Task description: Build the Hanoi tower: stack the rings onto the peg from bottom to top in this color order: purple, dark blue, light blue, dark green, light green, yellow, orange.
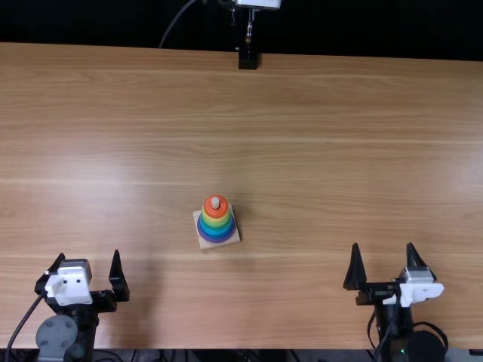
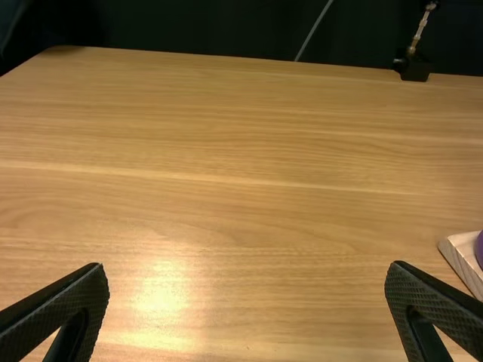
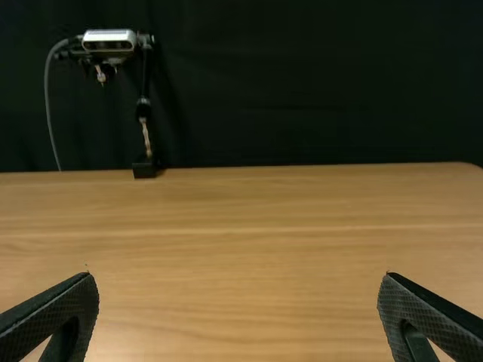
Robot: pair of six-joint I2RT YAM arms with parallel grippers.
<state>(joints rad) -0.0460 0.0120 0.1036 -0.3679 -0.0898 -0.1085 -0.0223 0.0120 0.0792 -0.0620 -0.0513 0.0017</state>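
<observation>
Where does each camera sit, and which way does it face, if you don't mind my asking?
Top view: above the light brown wooden table's near edge, facing steeply down and forward; shows the black left hand and right hand.
Left wrist view: on the left arm, facing across the table; shows its flat black fingers.
Right wrist view: likewise, on the right arm.
Top and left wrist views share the pale wooden base.
</observation>
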